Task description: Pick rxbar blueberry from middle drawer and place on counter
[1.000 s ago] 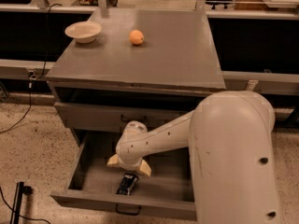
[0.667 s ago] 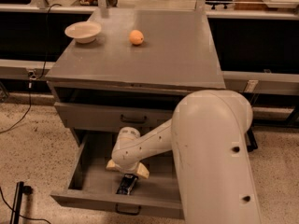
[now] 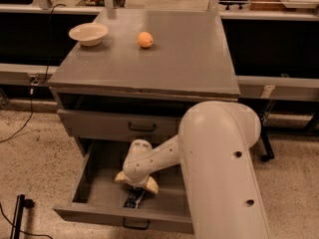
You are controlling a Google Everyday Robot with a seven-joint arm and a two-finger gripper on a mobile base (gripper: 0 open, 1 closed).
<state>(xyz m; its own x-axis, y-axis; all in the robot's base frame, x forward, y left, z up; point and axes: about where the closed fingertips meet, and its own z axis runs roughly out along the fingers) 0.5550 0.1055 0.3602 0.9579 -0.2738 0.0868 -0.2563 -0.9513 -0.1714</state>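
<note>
Gripper (image 3: 135,182) lower in grey middle drawer (image 3: 94,214) | spread, empty | abv flat rxbar blueberry (image 3: 133,199)

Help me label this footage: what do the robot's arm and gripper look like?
The arm is a thick, smooth, rounded white casing with two small dark holes on its side, narrowing to a rounded white wrist. The gripper, down in the middle drawer, is cream-yellow. No cables show on it.

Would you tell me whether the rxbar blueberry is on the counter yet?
No, the rxbar blueberry lies in the open middle drawer, beneath the claw.
</note>
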